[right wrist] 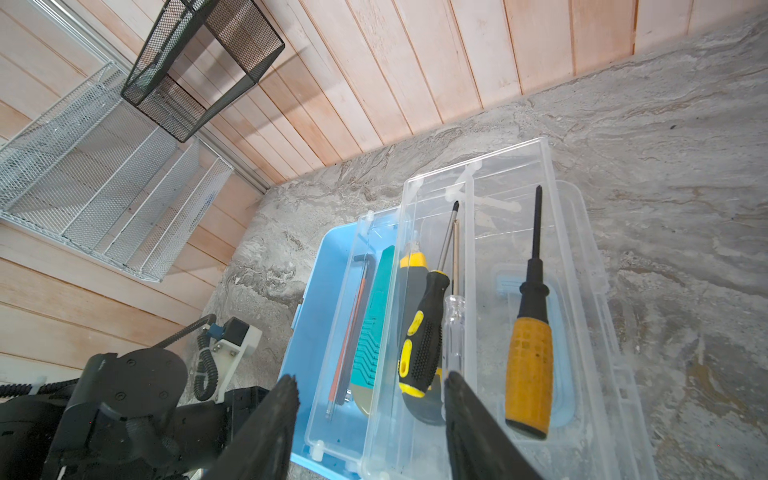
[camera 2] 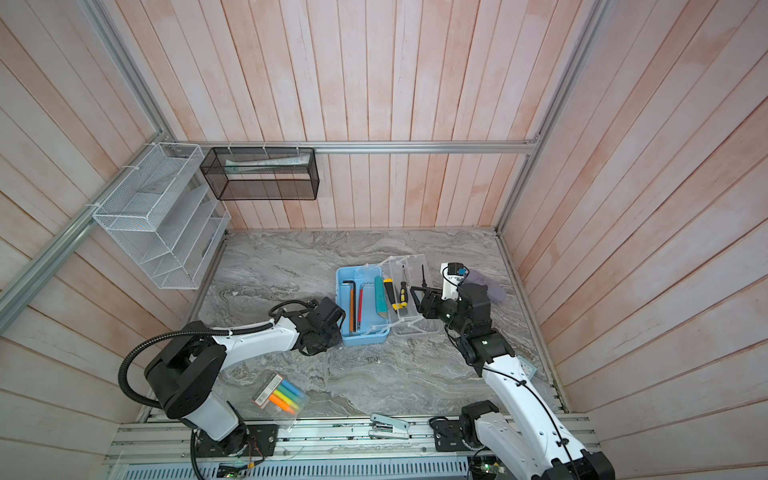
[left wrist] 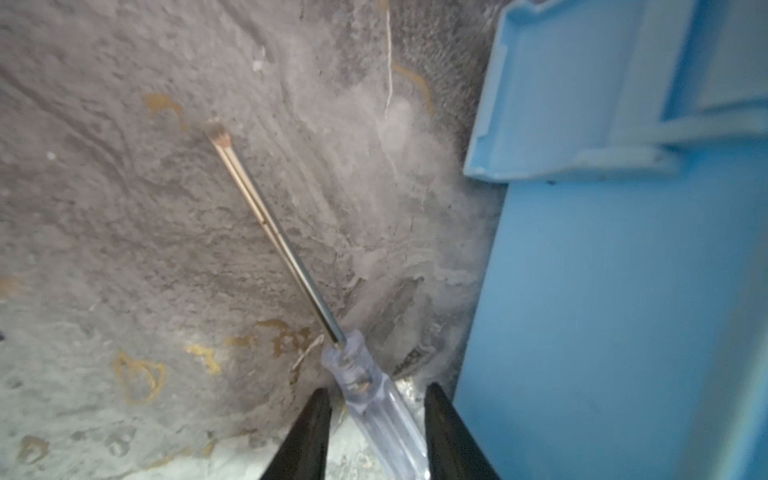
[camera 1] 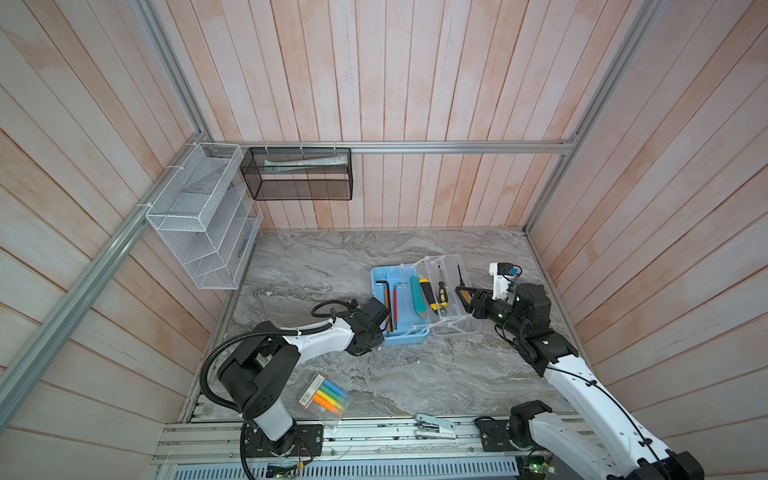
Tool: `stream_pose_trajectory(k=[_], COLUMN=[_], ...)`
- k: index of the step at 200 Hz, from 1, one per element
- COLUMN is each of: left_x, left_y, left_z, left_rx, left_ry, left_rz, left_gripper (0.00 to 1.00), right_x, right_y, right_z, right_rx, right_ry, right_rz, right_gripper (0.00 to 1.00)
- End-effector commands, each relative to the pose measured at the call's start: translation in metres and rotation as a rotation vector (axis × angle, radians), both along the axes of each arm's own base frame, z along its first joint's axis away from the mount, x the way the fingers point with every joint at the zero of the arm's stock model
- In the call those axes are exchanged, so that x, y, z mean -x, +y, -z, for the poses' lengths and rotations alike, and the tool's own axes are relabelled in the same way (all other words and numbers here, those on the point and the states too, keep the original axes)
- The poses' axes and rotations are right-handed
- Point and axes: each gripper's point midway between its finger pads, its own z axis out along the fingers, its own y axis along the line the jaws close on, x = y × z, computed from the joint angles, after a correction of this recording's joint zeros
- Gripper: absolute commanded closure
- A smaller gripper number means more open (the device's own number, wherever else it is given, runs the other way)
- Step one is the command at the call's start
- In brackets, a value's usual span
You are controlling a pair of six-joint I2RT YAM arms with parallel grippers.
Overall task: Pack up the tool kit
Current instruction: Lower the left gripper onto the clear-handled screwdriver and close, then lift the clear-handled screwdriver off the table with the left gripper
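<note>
The tool kit is a light-blue box that stands open mid-table, its clear trays swung out to the right. Hex keys and a teal knife are in it; a black-yellow screwdriver and an orange-handled one lie in the trays. My left gripper is low at the box's left wall. It is open, with a clear-handled screwdriver lying on the table between its fingers and gaps on both sides. My right gripper hovers open over the trays' near end, holding nothing.
A packet of highlighters and a stapler lie near the front edge. A lilac case sits behind my right wrist. A white mesh rack and a black mesh basket hang at the back left.
</note>
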Motion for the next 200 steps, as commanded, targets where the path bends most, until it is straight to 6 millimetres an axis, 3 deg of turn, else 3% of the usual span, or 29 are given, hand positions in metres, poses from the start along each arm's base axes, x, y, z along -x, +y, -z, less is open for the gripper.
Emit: stream_pose_trajectory(k=[1,75,164,200], left_x=[0.009,0.011,0.014,0.017], left_y=[0.016,0.018,0.025,0.034], left_z=[0.014,0.019,0.035,0.04], left_rx=[-0.11,-0.153,-0.209,-0.245], left_ry=[0.067,0.103,0.133,0.133], left_rz=[0.044,0.148,0.19,0.178], left_gripper=[0.66,0.8,0.73,0.83], right_x=[0.001,0.001,-0.002,-0.002], right_y=[0.001,0.001,0.002,0.002], right_z=[-0.002,-0.001,0.003,0.007], right_rx=[-0.012,-0.015,-0.027,-0.027], right_ry=[-0.019,-0.021,-0.012,-0.005], right_rz=[-0.006,-0.004,-0.002,0.002], right_gripper=[0.44,0.44,0.44,0.44])
